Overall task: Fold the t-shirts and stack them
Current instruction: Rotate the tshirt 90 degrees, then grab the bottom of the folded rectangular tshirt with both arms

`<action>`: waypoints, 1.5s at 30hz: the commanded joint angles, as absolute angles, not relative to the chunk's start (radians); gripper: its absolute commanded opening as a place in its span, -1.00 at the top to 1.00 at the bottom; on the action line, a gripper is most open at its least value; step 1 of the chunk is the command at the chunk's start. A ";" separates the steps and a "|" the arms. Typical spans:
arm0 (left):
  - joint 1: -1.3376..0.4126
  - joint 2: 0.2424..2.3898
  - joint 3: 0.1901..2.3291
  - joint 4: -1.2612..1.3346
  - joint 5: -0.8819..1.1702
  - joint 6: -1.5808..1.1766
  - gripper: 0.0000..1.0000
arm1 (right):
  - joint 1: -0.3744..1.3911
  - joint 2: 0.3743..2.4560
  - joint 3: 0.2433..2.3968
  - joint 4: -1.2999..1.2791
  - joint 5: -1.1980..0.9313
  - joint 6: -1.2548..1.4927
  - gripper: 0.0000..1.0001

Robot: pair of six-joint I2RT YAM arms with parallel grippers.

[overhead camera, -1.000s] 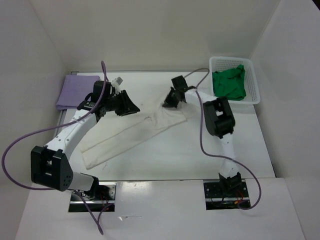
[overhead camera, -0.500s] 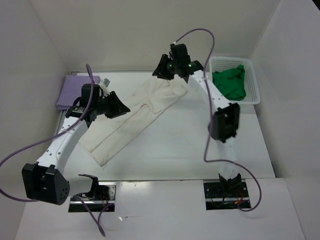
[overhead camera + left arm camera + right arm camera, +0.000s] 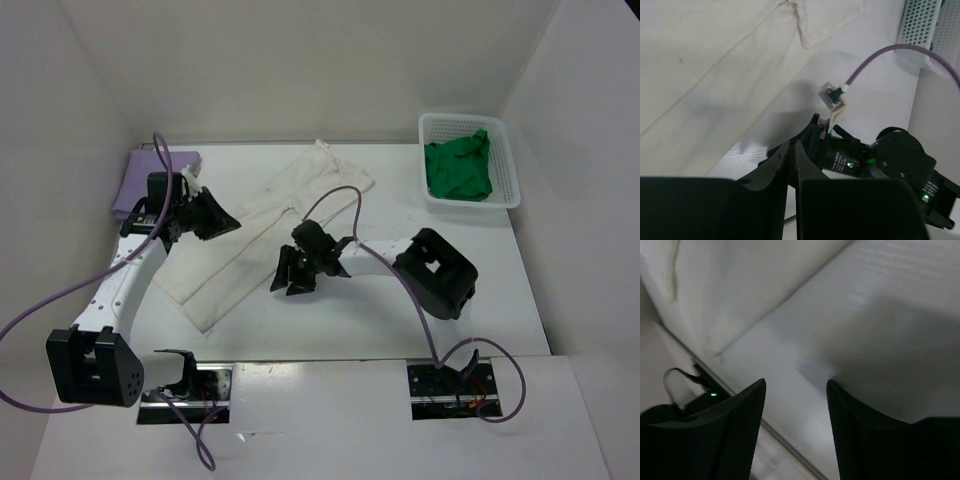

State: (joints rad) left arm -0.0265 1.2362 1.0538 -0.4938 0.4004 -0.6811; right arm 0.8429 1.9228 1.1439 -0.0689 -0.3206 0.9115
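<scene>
The off-white t-shirt [image 3: 298, 186] lies flat in a long diagonal strip, from the far middle of the table down to the near left. In the left wrist view the off-white t-shirt [image 3: 715, 60] fills the upper left. My left gripper [image 3: 226, 224] hovers over its left edge; the left gripper [image 3: 791, 143] is shut with nothing between its fingers. My right gripper [image 3: 290, 284] is beside the strip's right edge. There the right gripper [image 3: 796, 386] stands open over bare table, with the off-white t-shirt [image 3: 740, 285] ahead of it. A folded lavender t-shirt [image 3: 150, 172] rests at the far left. The green t-shirt [image 3: 458, 170] is bunched in the basket.
A white mesh basket [image 3: 470, 119] stands at the far right corner, and the basket [image 3: 920, 25] also shows in the left wrist view. White walls close the table on three sides. Purple cables [image 3: 345, 195] loop over both arms. The right arm's wrist [image 3: 890, 160] lies low across the middle of the table.
The right gripper let go of the off-white shirt at the far edge, swung back to mid-table and opened. The left gripper drew left and closed. The shirt now lies straightened.
</scene>
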 commanded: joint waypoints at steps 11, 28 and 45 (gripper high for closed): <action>-0.023 1.219 1.014 -0.453 0.430 -0.649 0.66 | 0.873 2.189 1.330 0.014 -0.146 1.097 0.51; -0.299 1.423 0.974 -0.436 0.400 -0.629 0.10 | 0.325 1.602 0.847 -0.242 -0.245 0.709 0.39; -0.557 1.559 0.739 -0.380 0.538 -0.706 -0.20 | 0.448 0.789 0.264 -0.399 -0.199 1.207 -0.10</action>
